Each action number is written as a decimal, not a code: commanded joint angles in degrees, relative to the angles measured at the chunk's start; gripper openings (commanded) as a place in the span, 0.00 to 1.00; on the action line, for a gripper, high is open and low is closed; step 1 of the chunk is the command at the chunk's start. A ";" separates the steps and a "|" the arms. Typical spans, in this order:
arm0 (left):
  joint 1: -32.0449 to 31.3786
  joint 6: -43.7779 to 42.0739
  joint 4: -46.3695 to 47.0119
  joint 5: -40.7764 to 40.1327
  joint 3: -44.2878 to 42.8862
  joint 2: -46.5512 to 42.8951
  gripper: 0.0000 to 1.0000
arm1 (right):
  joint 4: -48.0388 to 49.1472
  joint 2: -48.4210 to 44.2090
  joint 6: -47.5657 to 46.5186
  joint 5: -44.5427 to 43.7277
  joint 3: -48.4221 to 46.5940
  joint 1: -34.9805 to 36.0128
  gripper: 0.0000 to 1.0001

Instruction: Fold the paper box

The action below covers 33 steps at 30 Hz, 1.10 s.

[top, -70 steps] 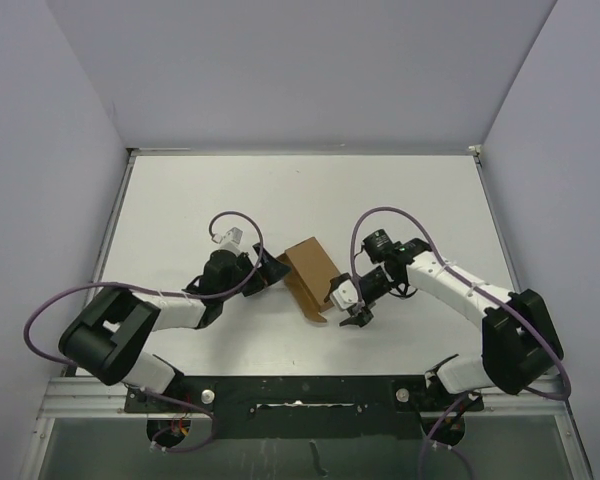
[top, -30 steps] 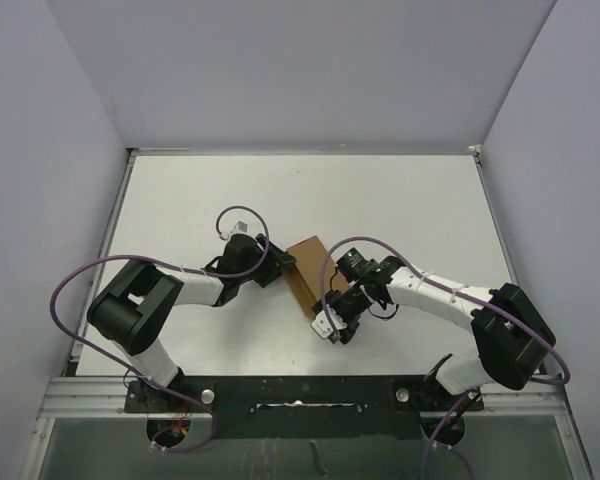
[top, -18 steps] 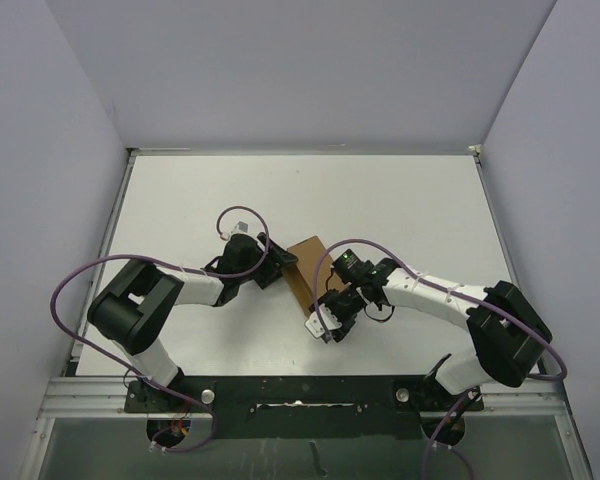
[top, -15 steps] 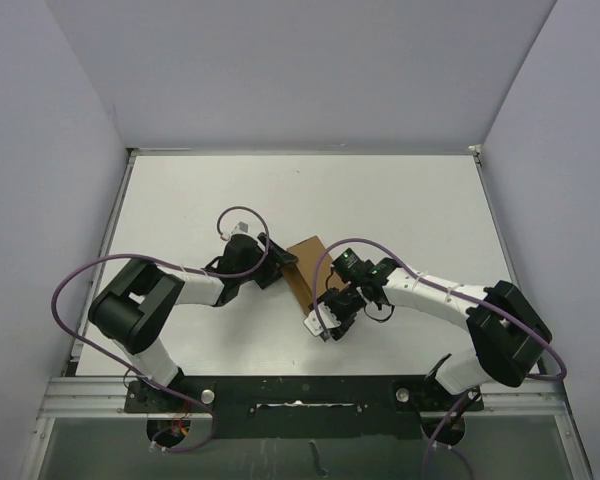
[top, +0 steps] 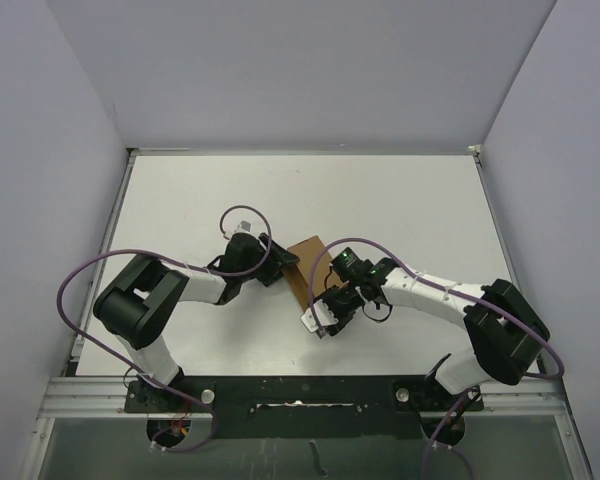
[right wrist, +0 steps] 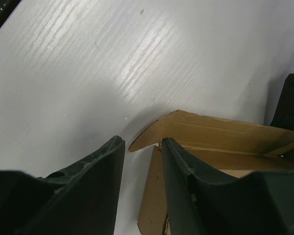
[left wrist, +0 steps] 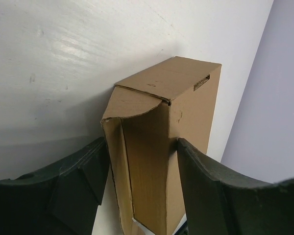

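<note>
The brown paper box (top: pixel 308 262) lies partly folded mid-table. My left gripper (top: pixel 278 270) is at its left side. In the left wrist view the box (left wrist: pixel 157 161) stands between both fingers (left wrist: pixel 210 186), which press its two sides, and one end flap is folded over the far end. My right gripper (top: pixel 323 308) is at the box's near end. In the right wrist view its jaws (right wrist: pixel 142 142) stand a little apart. One finger (right wrist: pixel 186 186) rests against the box's end wall (right wrist: pixel 220 137), and a curved flap tip reaches into the gap over the white table.
The white table (top: pixel 180 200) has grey walls on three sides. The black base rail (top: pixel 300 390) runs along the near edge. Purple cables loop over both arms. My left gripper shows as a dark shape in the right wrist view (right wrist: pixel 291 98).
My right gripper has moved left and down along the box to its near end. The box has turned slightly. My left gripper has stayed on the box.
</note>
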<state>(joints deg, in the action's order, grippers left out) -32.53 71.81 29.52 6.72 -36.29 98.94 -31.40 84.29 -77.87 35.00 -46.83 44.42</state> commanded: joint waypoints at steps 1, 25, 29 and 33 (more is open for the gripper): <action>0.20 -0.52 -0.25 -0.27 -1.24 1.52 0.53 | 2.25 0.56 0.86 -0.24 0.05 1.00 0.37; 0.20 -1.18 -0.55 0.42 -1.04 1.95 0.49 | 8.46 1.49 6.77 -8.74 -0.24 4.18 0.13; 0.15 -1.35 -0.93 0.62 -1.22 1.98 0.48 | 9.38 1.01 7.90 -9.93 -0.62 4.22 0.07; 0.12 -1.67 -1.66 0.96 -1.73 2.32 0.48 | 10.24 0.60 8.84 -10.49 -0.93 4.20 0.03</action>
<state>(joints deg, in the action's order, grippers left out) -32.42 71.75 30.06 6.92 -36.53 99.22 -24.86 86.26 -70.26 27.20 -46.81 48.49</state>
